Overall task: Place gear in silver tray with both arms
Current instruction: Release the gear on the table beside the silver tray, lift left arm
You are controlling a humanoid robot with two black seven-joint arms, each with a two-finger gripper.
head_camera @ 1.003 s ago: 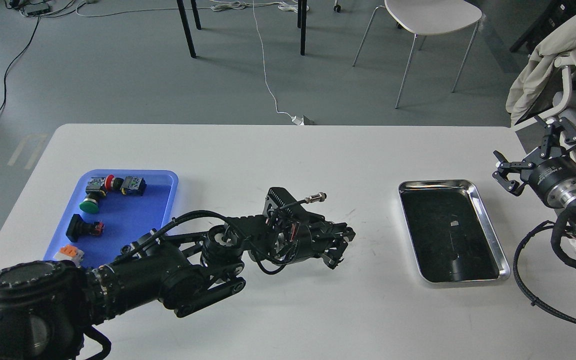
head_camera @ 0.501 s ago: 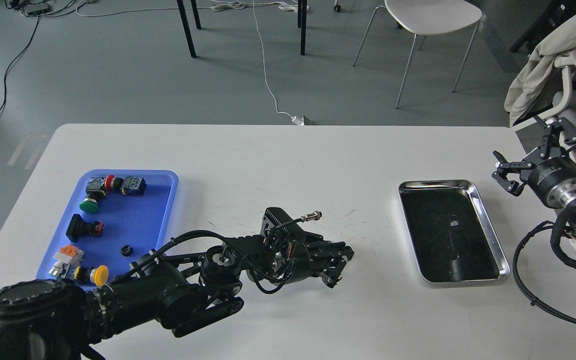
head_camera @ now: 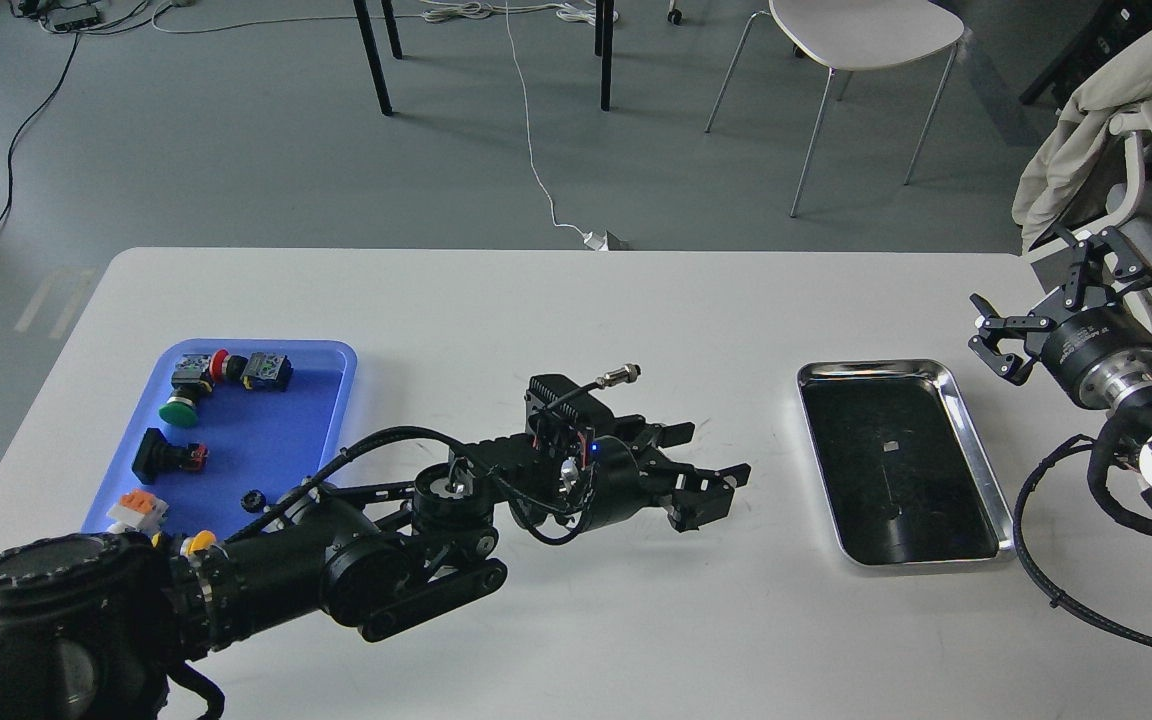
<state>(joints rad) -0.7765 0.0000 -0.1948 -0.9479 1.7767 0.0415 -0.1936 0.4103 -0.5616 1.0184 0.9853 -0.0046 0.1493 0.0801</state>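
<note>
The left black 2-finger end effector (head_camera: 706, 465) is hovering with fingers apart over the white worktop (head_camera: 536, 300). The right black 2-finger end effector (head_camera: 1046, 300) is gaping beside the shiny rectangular silver tray (head_camera: 976, 440).

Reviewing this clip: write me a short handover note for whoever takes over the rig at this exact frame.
Left end effector: open, over the bare white table between the trays; I cannot see anything held.
Right end effector: open, raised beyond the far right corner of the shiny rectangular silver tray.
Silver tray: nothing in it.
Blue plastic tray: still holds the small parts, including a small black round piece.
Done: nothing delivered. Left: pick, transfer, place.
</note>
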